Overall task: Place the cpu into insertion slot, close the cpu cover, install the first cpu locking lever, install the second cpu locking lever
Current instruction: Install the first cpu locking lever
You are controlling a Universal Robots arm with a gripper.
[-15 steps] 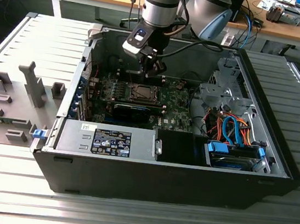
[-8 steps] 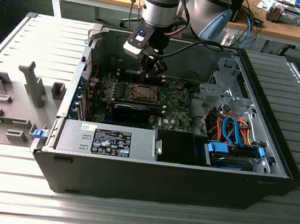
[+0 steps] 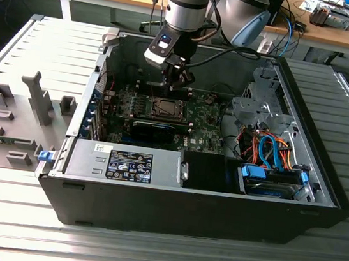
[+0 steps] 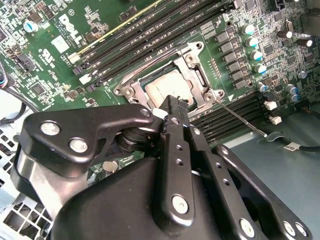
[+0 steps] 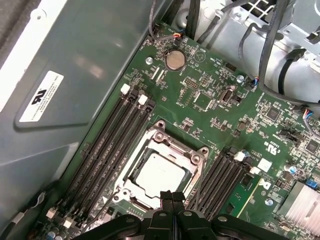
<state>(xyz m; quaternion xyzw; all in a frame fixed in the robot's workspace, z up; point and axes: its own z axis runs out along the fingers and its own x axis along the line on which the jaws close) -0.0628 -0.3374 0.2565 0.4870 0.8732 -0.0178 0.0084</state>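
- The cpu (image 5: 159, 174), a pale silver-beige square, lies flat in the insertion slot (image 5: 131, 176), framed by the cpu cover (image 5: 172, 145) folded down over it.
- The second wrist view shows a thin locking lever (image 4: 243, 121) angling outward from the socket corner.
- The claw (image 5: 172, 196) hangs just above the socket edge, fingers pressed together, holding nothing.
- In the exterior view, the socket sits mid-motherboard inside the open computer case (image 3: 322, 182).

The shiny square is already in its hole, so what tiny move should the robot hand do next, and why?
Probably slide the shut gripper sideways toward the thin locking lever. The cpu already lies under the lowered cpu cover, while that lever juts away from the socket, seemingly unlatched.
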